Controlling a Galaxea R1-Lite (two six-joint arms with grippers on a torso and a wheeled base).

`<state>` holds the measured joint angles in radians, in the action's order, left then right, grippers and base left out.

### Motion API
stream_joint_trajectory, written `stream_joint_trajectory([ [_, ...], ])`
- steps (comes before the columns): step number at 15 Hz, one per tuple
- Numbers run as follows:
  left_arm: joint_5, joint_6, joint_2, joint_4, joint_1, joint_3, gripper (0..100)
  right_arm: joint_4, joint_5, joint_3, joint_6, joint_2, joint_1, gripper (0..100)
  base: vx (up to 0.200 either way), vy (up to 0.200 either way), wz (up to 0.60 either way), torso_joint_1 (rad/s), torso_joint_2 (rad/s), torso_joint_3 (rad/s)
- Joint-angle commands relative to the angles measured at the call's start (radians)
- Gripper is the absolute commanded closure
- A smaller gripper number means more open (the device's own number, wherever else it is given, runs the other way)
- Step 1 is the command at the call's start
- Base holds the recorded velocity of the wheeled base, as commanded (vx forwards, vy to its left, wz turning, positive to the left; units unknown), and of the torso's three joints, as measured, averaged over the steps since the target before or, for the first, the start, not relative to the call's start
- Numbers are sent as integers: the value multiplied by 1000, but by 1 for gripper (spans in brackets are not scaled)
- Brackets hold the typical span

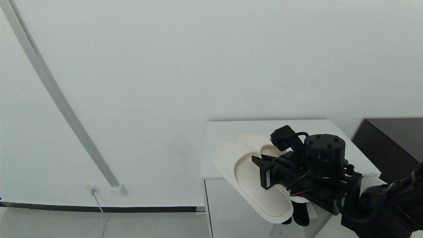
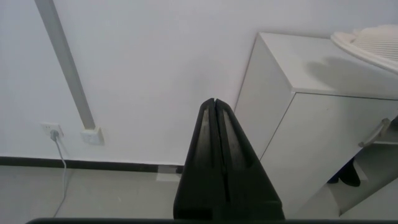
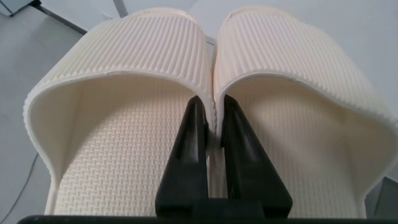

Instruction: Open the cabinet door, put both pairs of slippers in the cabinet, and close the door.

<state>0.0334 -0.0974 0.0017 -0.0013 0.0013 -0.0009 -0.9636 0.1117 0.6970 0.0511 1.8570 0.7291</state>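
Right pincer point(image 3: 211, 106) pinching cream slippers point(image 3: 143, 56) by inner edges above white cabinet point(image 1: 224, 132) — left pincer point(image 2: 215, 106) pressed together, empty.

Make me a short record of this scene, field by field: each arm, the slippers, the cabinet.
Right end effector: shut on the cream slippers, pinching their inner edges together
Slippers' place: held in the air over the top of the white cabinet
Left end effector: shut, empty, off to the cabinet's side
Cabinet door: looks open, though not certain; a dark item shows low inside
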Motion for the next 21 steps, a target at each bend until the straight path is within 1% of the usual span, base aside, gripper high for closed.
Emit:
stream_joint_trajectory([
  [1, 0, -1, 1, 0, 0, -1, 100, -1, 0, 1, 0, 8, 1, 100, -200, 0, 0, -12, 2, 2],
  [6, 0, -1, 0, 0, 0, 1, 100, -1, 2, -7, -4, 11, 10, 100, -200, 0, 0, 0, 1, 1],
  [20, -1, -1, 1, 0, 0, 1, 100, -3, 0, 2, -5, 39, 13, 100, 0, 0, 0, 0, 0, 0],
  [21, -1, -1, 1, 0, 0, 1, 100, -3, 0, 1, -5, 39, 13, 100, 0, -200, 0, 2, 2, 2],
])
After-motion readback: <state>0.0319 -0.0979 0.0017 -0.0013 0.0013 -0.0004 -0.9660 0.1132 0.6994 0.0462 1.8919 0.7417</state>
